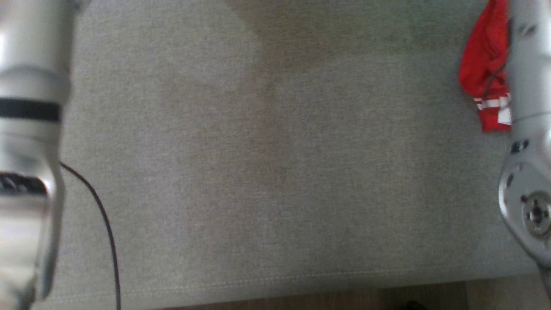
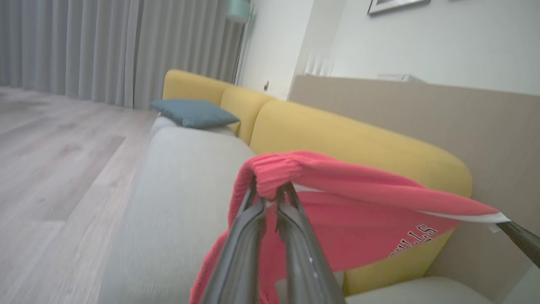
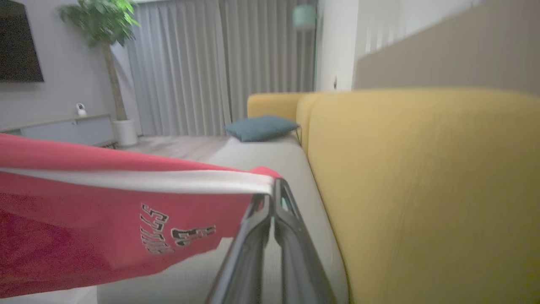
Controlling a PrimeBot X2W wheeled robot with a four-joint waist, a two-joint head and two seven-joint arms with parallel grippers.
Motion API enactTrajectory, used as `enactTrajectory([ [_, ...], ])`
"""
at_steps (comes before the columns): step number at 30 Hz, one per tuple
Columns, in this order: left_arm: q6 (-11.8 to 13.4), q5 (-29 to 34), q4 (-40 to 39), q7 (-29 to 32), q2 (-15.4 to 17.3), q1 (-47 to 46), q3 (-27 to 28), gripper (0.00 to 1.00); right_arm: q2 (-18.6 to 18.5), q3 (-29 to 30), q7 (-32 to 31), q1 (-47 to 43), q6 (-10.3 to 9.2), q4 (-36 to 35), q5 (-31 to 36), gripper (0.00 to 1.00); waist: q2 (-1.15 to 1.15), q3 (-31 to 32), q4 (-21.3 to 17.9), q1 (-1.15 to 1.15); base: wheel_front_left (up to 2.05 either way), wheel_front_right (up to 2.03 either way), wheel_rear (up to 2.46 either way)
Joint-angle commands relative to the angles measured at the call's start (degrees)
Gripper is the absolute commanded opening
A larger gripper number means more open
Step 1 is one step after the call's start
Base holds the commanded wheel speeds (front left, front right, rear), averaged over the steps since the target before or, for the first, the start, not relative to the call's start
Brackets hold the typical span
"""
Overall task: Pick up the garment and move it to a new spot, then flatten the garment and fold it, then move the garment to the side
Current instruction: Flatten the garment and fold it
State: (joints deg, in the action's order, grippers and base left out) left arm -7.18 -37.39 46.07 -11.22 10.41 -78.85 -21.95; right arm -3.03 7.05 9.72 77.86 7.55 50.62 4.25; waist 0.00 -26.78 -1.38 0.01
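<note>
The fingers of the left gripper (image 2: 270, 195) are pinched shut on a bunched red edge of the garment (image 2: 363, 219). The fingers of the right gripper (image 3: 273, 191) are closed on its white-striped hem. The garment hangs stretched between them above the grey sofa seat (image 1: 275, 172), out of the head view. A blue cushion (image 2: 194, 113) lies farther along the seat, near the yellow backrest (image 2: 337, 135).

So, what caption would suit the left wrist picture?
Left gripper pinching a red garment above a yellow-backed sofa.
</note>
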Motion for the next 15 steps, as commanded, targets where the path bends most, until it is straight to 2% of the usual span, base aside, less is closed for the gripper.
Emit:
enactTrajectory([
  [1, -0.09, -0.47, -0.22, -0.94, 3.14, 0.27, 1.07, 0.0, 0.12, -0.19, 0.72, -0.46, -0.06, 0.18, -1.0, 0.0, 0.0, -0.33, 0.3, -0.01, 0.0, 0.0, 0.0],
  [4, -0.26, -2.73, 2.26, -2.3, 1.35, 5.55, -0.66, 0.0, 0.13, -2.07, 2.22, -3.98, -0.06, 6.12, -2.18, 0.0, 0.0, -0.12, 0.67, -0.01, 0.0, 0.0, 0.0],
  [8, -0.28, -4.97, 1.92, -3.26, 0.33, 14.52, -6.22, 0.0, 0.14, -5.04, 3.31, -10.04, -0.06, 12.47, -1.95, 0.0, 0.0, 1.27, 1.11, -0.01, 0.0, 0.0, 0.0],
  [15, -0.3, -4.46, -1.87, -3.73, 3.58, 27.9, -17.1, 0.0, -0.75, -8.6, 2.06, -17.38, -0.06, 19.16, -0.36, 0.0, 0.0, 5.99, 1.32, -0.01, 0.0, 0.0, 0.0],
])
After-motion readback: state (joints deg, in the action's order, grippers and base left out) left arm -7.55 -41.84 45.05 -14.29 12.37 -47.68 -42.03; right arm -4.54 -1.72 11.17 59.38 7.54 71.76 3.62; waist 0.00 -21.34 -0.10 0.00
